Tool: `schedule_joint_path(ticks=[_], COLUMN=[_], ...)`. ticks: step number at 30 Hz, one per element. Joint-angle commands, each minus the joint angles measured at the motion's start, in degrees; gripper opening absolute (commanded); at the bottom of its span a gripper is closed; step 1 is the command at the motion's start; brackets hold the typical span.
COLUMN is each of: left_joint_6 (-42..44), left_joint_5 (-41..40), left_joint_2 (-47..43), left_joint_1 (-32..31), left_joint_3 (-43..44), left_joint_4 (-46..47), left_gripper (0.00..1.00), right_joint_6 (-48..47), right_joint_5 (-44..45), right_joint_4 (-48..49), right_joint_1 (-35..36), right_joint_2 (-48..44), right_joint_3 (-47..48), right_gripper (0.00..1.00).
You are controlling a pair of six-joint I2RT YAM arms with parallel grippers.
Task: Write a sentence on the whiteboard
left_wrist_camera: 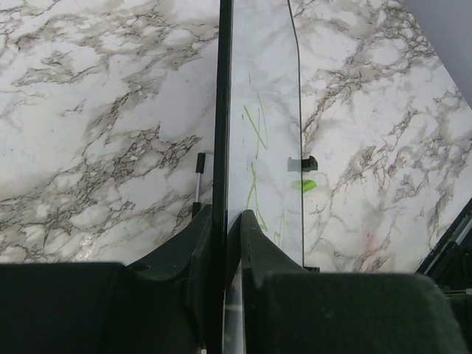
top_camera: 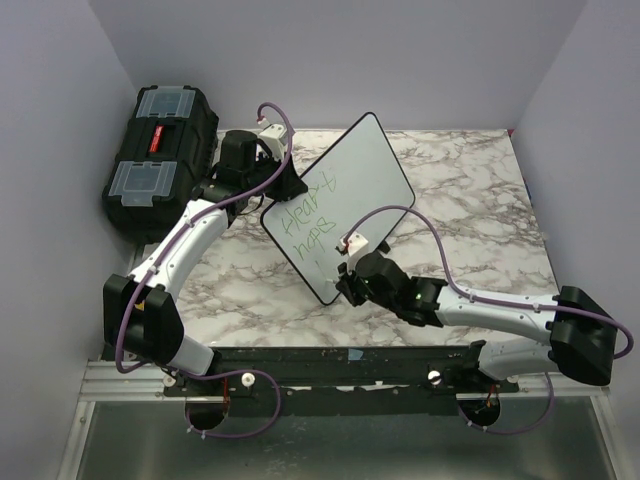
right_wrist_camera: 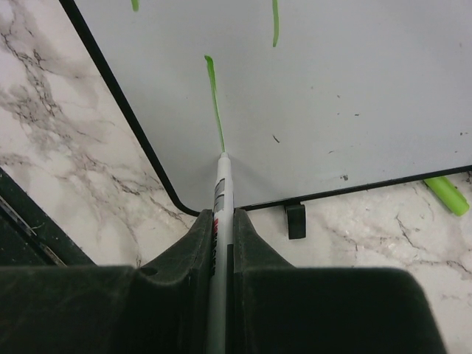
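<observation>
The whiteboard (top_camera: 350, 185) stands tilted on the marble table, and my left gripper (top_camera: 283, 188) is shut on its left edge. The left wrist view shows the board edge-on (left_wrist_camera: 223, 110), clamped between my left gripper's (left_wrist_camera: 226, 221) fingers. The sentence (top_camera: 312, 222) is green handwriting in two lines on the board's lower left. My right gripper (top_camera: 347, 282) sits at the board's near corner. It (right_wrist_camera: 223, 221) is shut on a white marker (right_wrist_camera: 221, 195) whose tip touches the board (right_wrist_camera: 354, 88) at the end of a green stroke (right_wrist_camera: 214, 99).
A black toolbox (top_camera: 160, 150) with clear lid compartments sits at the back left. A green cap (right_wrist_camera: 446, 195) lies on the marble past the board's bottom edge, near a small black board foot (right_wrist_camera: 296, 220). White walls enclose the table.
</observation>
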Motion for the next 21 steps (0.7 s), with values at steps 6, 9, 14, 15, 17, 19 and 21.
schedule_joint_path(ticks=[6,9,14,15,17,19,21], left_joint_6=[4.49,4.49,4.58,4.58,4.58,4.66,4.67], left_joint_5=[-3.34,-3.15,-2.87,-2.82,-2.55,-2.20,-2.29], left_joint_2=[-0.40,-0.11,0.13,0.11,-0.01,0.25,0.33], left_joint_1=[-1.17,-1.17,-1.17,-1.17,-1.17,-1.17,-1.17], left_joint_3=[-1.74,-1.61,-1.34,-1.38,-1.38,-1.41,-1.42], left_joint_4=[-4.17,-4.30,-4.46,-4.43,-4.34,-4.33,-4.26], left_gripper=[0.00,0.00,0.00,0.00,0.00,0.00,0.00], right_joint_6=[0.94,0.35,-0.82,-0.96,-1.13,-1.20,-0.98], right_joint_5=[0.41,0.36,0.42,0.54,0.92,0.85,1.79], right_joint_4=[-2.71,-2.13,-1.50,-1.50,0.25,0.41,0.87], right_joint_1=[0.60,0.59,0.61,0.56,0.61,0.59,0.58], right_joint_2=[2.75,2.12,1.48,1.57,2.08,2.61,3.03], right_joint_3=[0.63,1.67,3.00,3.22,3.86,4.43,4.68], right_gripper=[0.01,0.01,0.01,0.01,0.01,0.01,0.01])
